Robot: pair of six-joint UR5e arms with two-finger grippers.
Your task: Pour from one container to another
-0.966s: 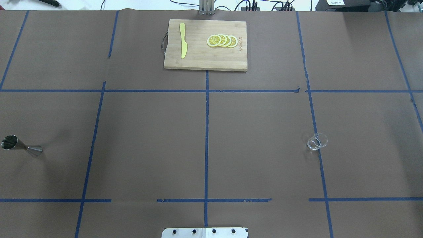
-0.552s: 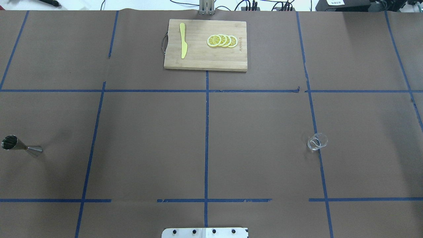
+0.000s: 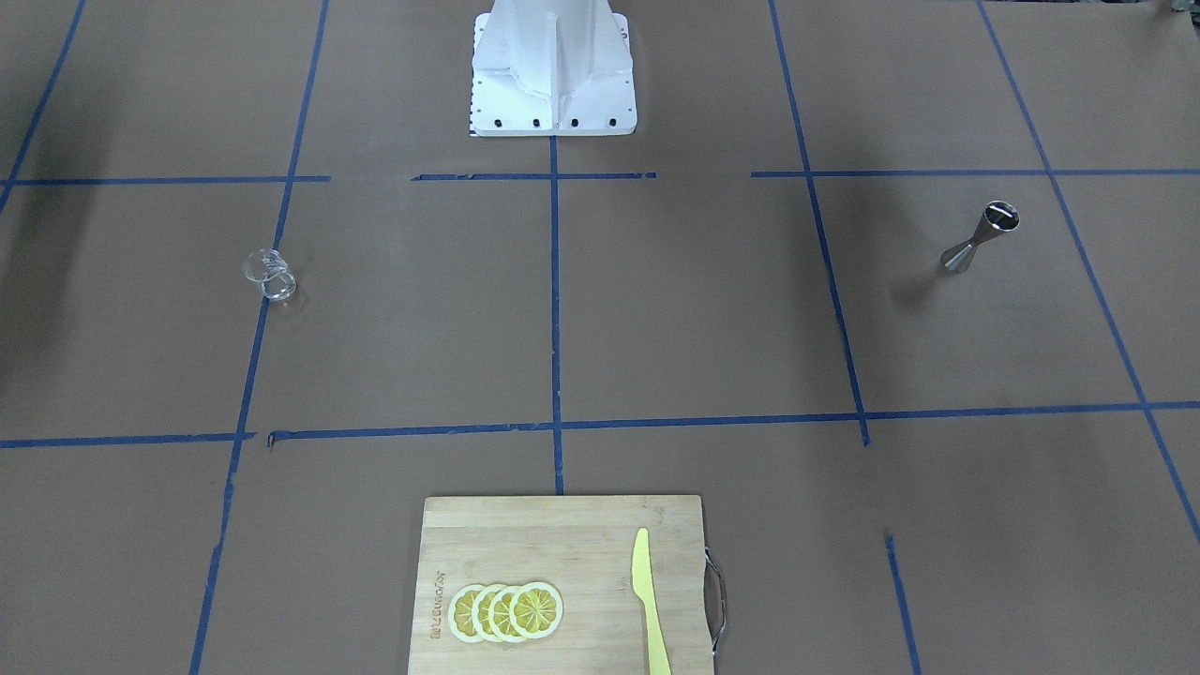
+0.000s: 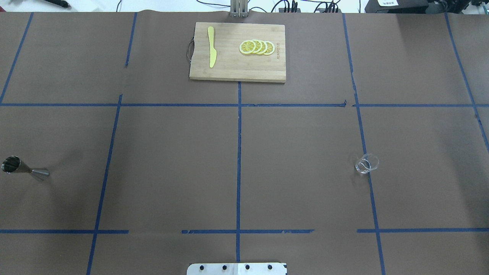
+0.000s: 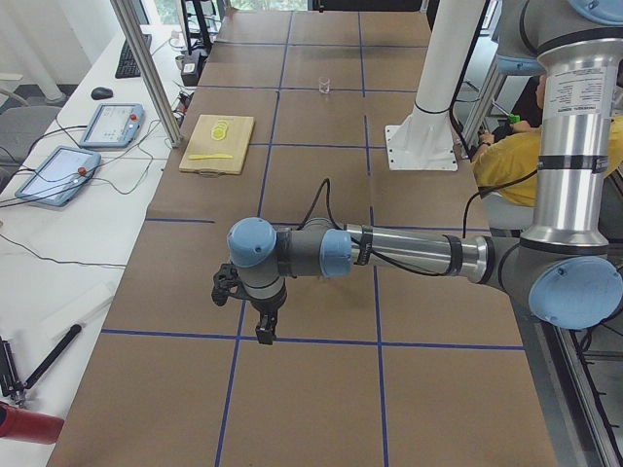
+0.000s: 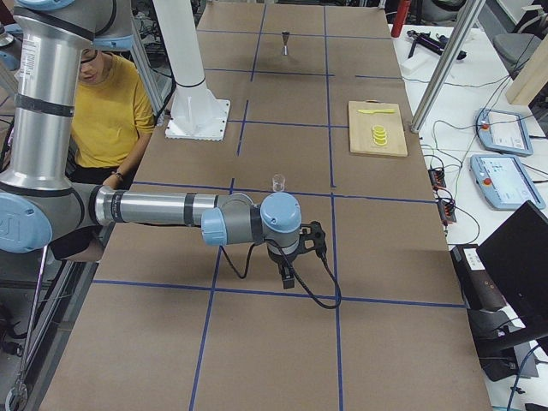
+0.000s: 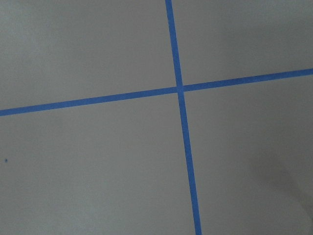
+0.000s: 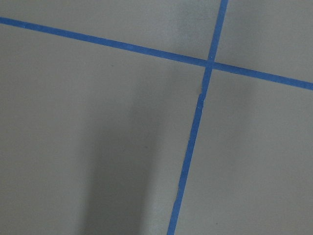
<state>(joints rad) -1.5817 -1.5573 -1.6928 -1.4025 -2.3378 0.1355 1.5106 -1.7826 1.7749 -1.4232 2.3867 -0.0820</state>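
Where blue tape point(image 4: 238, 152) rules the brown paper-covered table point(image 4: 172, 152) into squares, the small clear glass cup point(image 4: 366, 164) stands upright on a tape line toward the table's right end, well apart from everything else; whether it holds any liquid cannot be told. Steel jigger point(image 4: 23, 168): upright on its lower cone close to the table's left end, upper cone open, contents not discernible. At the middle of the far edge lies a wooden cutting board point(image 4: 237, 70) carrying four overlapping lemon slices point(image 4: 256, 47) and, apart from them, a yellow knife point(image 4: 211, 46). Left gripper point(image 5: 265, 329) points down over the table's left end; right gripper point(image 6: 287, 276) points down over the right end, apart from the cup. Whether either gripper's fingers are spread or pressed together cannot be told. A person in a yellow shirt point(image 6: 107, 111) sits behind the robot's side of the table.
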